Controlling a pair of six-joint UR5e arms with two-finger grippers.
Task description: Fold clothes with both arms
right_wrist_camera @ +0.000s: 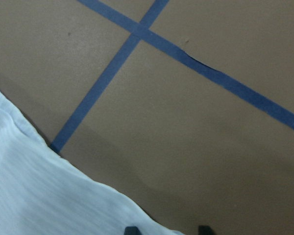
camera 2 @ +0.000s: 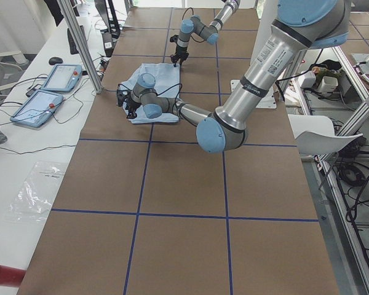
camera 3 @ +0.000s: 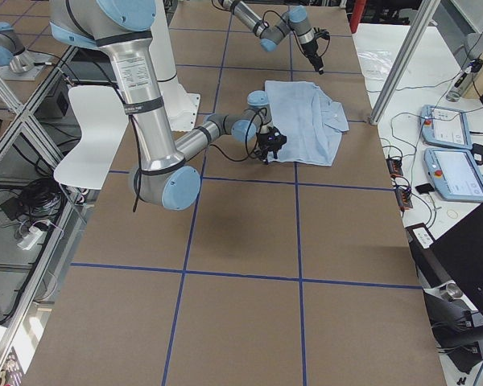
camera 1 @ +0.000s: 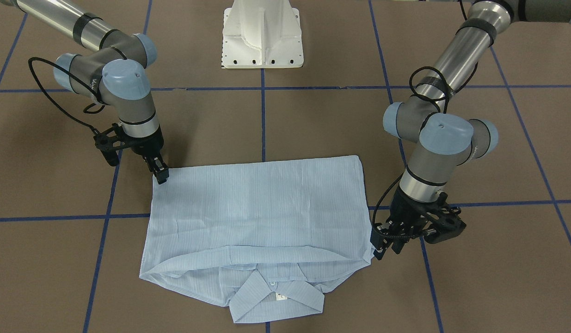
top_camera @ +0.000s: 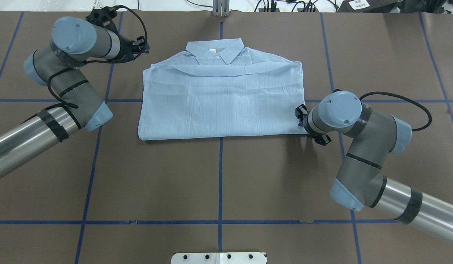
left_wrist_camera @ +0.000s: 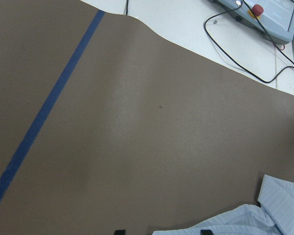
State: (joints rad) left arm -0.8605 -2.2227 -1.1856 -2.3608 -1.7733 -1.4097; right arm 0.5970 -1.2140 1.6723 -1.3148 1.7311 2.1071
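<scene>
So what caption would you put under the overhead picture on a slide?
Left arm and right arm poised at diagonally opposite corners of a half-folded blue shirt on a brown table.

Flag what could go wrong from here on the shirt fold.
1. The right fingers are open at the very edge of the shirt. Closing there may miss the thin fabric or pinch only the top layer.
2. The left fingers are at the collar-side corner, diagonally opposite the right ones. Lifting from those two corners could skew the fold.
</scene>
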